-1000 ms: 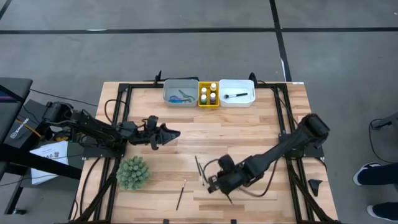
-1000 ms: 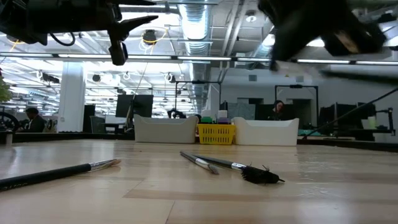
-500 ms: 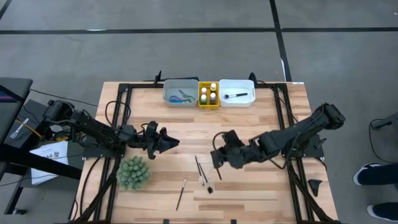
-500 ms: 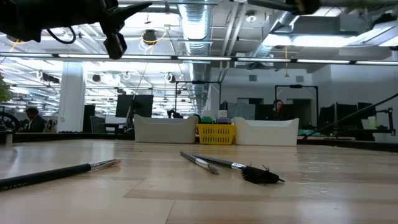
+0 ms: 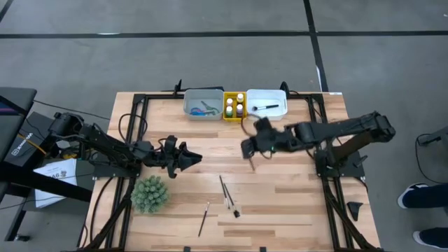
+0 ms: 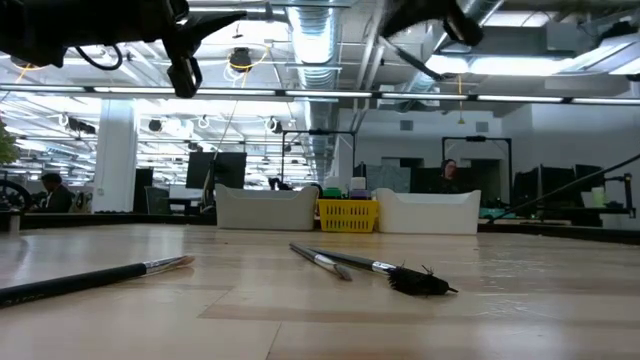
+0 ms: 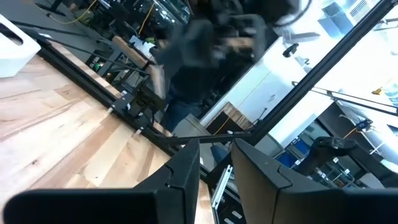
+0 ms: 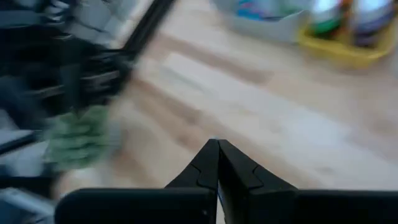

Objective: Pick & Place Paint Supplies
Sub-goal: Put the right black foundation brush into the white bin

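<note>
Your right gripper (image 5: 246,148) hangs above the middle of the wooden table (image 5: 294,203), nearer the far edge, with its jaws clenched on a thin dark-handled brush (image 5: 250,162) that points down from the fingertips. In the right wrist view the two dark fingers (image 8: 211,163) meet at the tips.

Your left gripper (image 5: 196,155) waits over the left half of the table, just beyond the spiky green plant ball (image 5: 150,194). Its jaws stand slightly apart with nothing between them, as the left wrist view shows.

Three more thin dark-handled brushes lie loose on the table toward the near edge: two close together near the middle (image 5: 225,190), one of them ending in a black bristle tuft (image 6: 420,283), and a third (image 5: 204,218) to their left, closer to the near edge.

At the far edge you have three trays in a row: a grey tray (image 5: 187,105) holding small scissors (image 5: 204,110), a yellow tray (image 5: 235,118) with small paint bottles (image 5: 240,97), and a white tray (image 5: 274,115) with one brush (image 5: 265,108) in it.
</note>
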You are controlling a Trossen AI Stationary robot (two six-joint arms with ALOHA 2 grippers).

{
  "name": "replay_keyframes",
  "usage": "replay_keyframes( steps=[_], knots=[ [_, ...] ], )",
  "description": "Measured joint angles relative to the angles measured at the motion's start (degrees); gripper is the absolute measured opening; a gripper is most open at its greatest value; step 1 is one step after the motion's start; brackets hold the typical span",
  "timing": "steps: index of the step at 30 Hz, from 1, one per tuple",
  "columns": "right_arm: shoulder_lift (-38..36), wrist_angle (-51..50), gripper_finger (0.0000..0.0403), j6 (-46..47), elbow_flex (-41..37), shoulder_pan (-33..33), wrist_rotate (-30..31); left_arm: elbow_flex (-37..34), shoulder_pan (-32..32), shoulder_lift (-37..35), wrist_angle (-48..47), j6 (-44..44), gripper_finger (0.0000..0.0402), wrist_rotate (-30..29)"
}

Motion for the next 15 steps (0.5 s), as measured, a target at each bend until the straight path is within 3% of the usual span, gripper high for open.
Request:
replay_keyframes(
  steps=[5, 15],
  knots=[
    [-3.45, -6.93, 0.0000, -8.38, -0.08, -7.96, -2.33, 0.04, 0.00, 0.00, -1.25, -0.06, 0.0088, -0.18],
    [-3.10, -8.19, 0.0000, -35.10, -0.08, -25.94, -10.98, 0.04, 0.02, 0.00, -3.55, 0.08, 0.0088, -1.27]
  ],
)
